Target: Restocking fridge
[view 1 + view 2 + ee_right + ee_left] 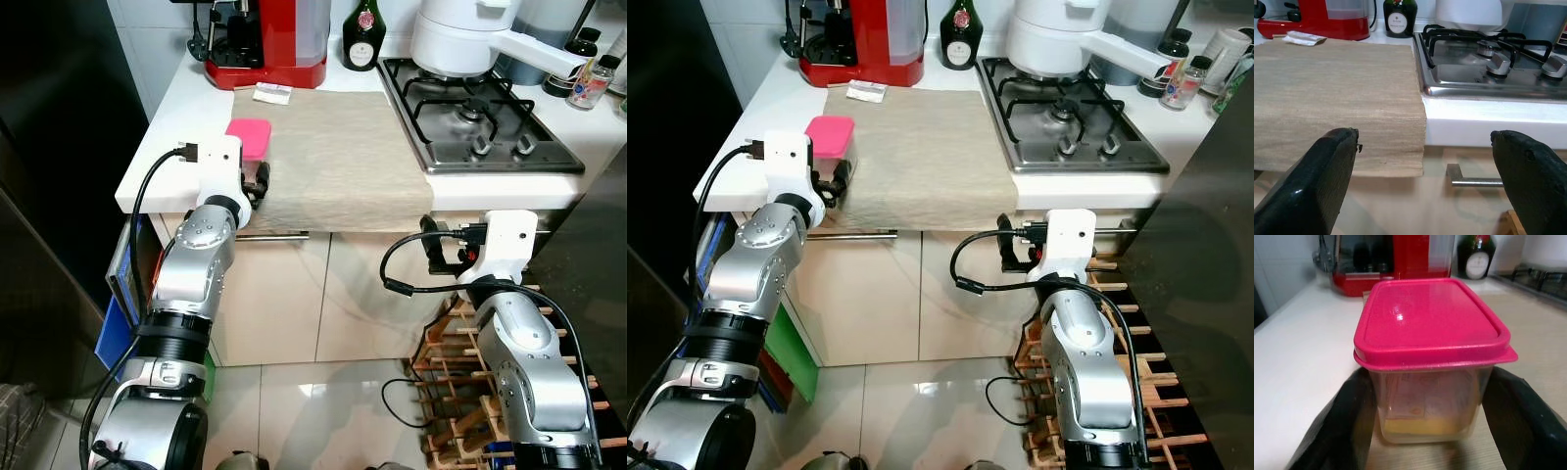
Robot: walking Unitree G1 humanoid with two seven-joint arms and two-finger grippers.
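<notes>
A clear plastic container with a pink lid [1430, 328] is held just above the white counter [167, 147] near its front left corner, at the left edge of a beige mat [343, 147]. Something yellowish lies in its bottom. My left gripper [1427, 387] reaches in from the counter's front edge, one black finger [1354, 421] against each side wall of the container [249, 137] below the lid. My right gripper [1424, 142] hangs open and empty in front of the counter edge, below the hob [475, 113], in front of the cabinet doors.
At the back of the counter stand a red coffee machine [265, 39], a dark bottle [363, 37] and a small packet [272, 94]. A white pot [460, 39] sits on the hob. A wooden wine rack [456, 392] stands on the floor at the right; a dark tall surface is at the left.
</notes>
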